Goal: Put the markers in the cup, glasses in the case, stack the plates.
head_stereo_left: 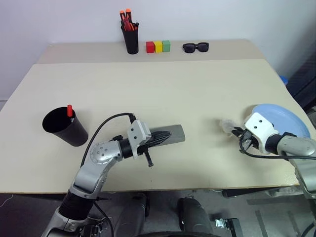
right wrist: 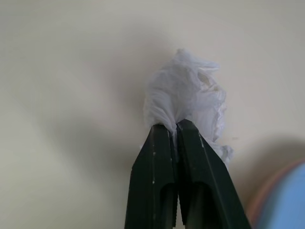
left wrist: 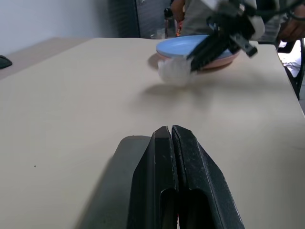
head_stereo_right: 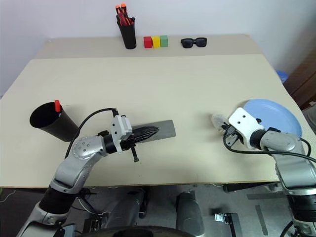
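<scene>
I am clenching my right gripper on a crumpled white tissue beside the stacked plates, probably clearing clutter, while my left gripper, jaws clenched empty, is resting over the closed grey case.

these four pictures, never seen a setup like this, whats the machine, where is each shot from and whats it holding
It is a two-armed humanoid robot at a beige table. The two wide pictures come from cameras in its head, looking down over its arms. The other two come from cameras on its wrists, looking along the black fingers.

The left tool is shut and holds nothing; it lies over a closed grey case. The right tool is shut on a crumpled white wad, maybe tissue or plastic, beside a light blue plate stacked on a pink plate.

Also on the table: a wide black cup with a red marker in it, and along the far edge a tall cup of markers, three coloured blocks and black sunglasses.
</scene>
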You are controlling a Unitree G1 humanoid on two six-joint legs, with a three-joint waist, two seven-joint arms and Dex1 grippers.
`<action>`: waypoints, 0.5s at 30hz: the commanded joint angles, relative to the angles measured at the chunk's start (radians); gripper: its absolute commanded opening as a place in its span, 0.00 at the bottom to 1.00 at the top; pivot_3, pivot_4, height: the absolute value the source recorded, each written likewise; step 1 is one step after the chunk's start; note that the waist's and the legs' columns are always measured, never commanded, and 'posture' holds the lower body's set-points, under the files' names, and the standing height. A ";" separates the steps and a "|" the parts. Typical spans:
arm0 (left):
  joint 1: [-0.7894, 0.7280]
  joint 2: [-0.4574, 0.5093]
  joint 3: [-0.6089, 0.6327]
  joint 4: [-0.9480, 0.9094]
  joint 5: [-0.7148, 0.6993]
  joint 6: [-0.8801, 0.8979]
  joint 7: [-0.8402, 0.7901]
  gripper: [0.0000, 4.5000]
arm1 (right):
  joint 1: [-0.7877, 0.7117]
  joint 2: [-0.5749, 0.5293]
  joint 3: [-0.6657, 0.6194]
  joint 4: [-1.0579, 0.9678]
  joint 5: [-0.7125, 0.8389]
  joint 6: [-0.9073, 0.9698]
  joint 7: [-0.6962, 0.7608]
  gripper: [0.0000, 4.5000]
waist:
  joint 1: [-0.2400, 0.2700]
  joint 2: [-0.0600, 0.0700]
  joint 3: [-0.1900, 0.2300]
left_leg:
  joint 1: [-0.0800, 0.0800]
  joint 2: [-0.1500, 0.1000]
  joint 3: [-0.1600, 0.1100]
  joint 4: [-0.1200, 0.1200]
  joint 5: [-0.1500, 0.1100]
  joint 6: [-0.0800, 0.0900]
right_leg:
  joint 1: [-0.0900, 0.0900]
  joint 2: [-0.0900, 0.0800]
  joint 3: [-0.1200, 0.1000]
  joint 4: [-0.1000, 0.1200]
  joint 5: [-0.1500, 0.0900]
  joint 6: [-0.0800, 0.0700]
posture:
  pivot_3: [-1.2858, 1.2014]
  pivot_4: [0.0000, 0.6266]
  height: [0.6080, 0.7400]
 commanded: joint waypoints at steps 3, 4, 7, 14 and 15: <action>-0.006 0.001 -0.006 -0.029 -0.002 -0.005 0.001 0.00 | 0.021 -0.116 -0.197 0.089 -0.014 -0.036 0.008 0.02 | 0.001 0.000 0.000 | 0.000 0.000 0.000 0.000 0.000 0.000 | 0.000 0.000 0.000 0.000 0.000 0.000 | 0.52 0.24 1.00; -0.006 0.000 -0.007 -0.027 0.000 -0.006 0.001 0.00 | 0.038 -0.131 -0.209 0.111 -0.024 -0.047 0.011 0.02 | 0.001 0.000 0.000 | 0.000 0.000 0.000 0.000 0.000 0.000 | 0.000 0.000 0.000 0.000 0.000 0.000 | 0.52 0.24 1.00; -0.010 -0.004 -0.010 -0.019 0.004 -0.011 0.003 0.00 | 0.068 -0.150 -0.217 0.171 -0.046 -0.056 -0.003 0.02 | 0.000 0.000 0.000 | 0.000 0.000 0.000 0.000 0.000 0.000 | 0.000 0.000 0.000 0.000 0.000 0.000 | 0.52 0.24 1.00; -0.011 -0.006 0.013 -0.008 0.016 -0.016 0.026 0.00 | 0.060 -0.145 -0.168 0.182 -0.067 -0.076 -0.004 0.54 | -0.006 0.001 -0.001 | 0.001 0.000 0.002 0.000 0.000 0.000 | 0.000 0.000 0.001 0.000 0.000 0.000 | 0.52 0.24 1.00; -0.007 -0.005 0.020 -0.010 0.014 -0.010 0.031 0.00 | 0.051 -0.145 -0.163 0.172 -0.060 -0.092 0.002 0.65 | -0.006 0.001 0.000 | 0.000 0.000 0.002 0.000 0.000 0.000 | 0.000 0.000 0.001 0.000 0.000 0.000 | 0.52 0.24 1.00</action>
